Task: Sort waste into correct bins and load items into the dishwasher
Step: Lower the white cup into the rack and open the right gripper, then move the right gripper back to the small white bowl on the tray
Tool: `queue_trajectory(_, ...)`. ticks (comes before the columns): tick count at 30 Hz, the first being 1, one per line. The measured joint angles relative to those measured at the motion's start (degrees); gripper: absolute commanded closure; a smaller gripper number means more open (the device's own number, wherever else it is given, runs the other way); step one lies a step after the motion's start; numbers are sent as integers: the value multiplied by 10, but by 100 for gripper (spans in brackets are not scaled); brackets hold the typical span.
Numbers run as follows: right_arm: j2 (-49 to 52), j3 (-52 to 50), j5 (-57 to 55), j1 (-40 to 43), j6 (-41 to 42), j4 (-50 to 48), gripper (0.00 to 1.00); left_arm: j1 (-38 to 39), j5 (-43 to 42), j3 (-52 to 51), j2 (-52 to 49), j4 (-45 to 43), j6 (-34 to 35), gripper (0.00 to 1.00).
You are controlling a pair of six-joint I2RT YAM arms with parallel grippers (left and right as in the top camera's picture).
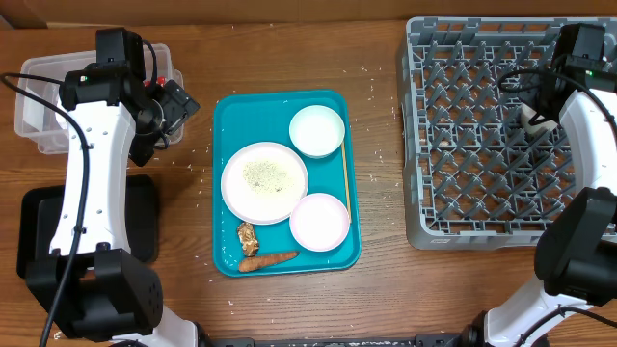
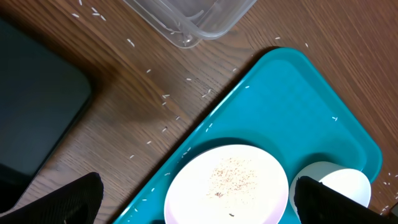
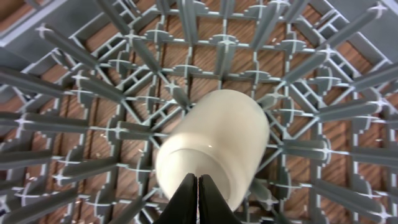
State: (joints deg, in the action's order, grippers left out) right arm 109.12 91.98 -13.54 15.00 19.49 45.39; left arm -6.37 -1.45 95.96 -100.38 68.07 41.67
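Your right gripper [image 3: 198, 198]: fingers were pressed together at the near end of a cream cylindrical cup [image 3: 217, 143], which lay among the tines of the grey plastic dishwasher rack [image 1: 453, 193]. Your left gripper [image 2: 196, 193]: fingers were spread wide over the wood between the clear bin and the teal tray [image 2: 298, 106].

A teal tray [image 1: 231, 116] on the worktop holds a crumb-dusted white plate [image 1: 264, 182]. An empty white bowl [image 1: 317, 130] sits beyond it and another [image 1: 319, 221] nearer. A chopstick [image 1: 345, 178] lies along the right edge, with brown scraps [image 1: 260, 253] in front. A cream cup [image 3: 217, 137] sits tilted among the tines of the grey rack [image 1: 463, 173].
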Motion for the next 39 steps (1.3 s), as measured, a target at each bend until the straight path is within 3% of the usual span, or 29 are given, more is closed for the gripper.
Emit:
queue_trajectory(25, 22, -2, -4, 18, -1, -50, 94, 0, 0, 0, 0, 0, 0, 0)
queue_trajectory(39, 22, -3, -34, 48, -1, -14, 96, 0, 0, 0, 0, 0, 0, 0)
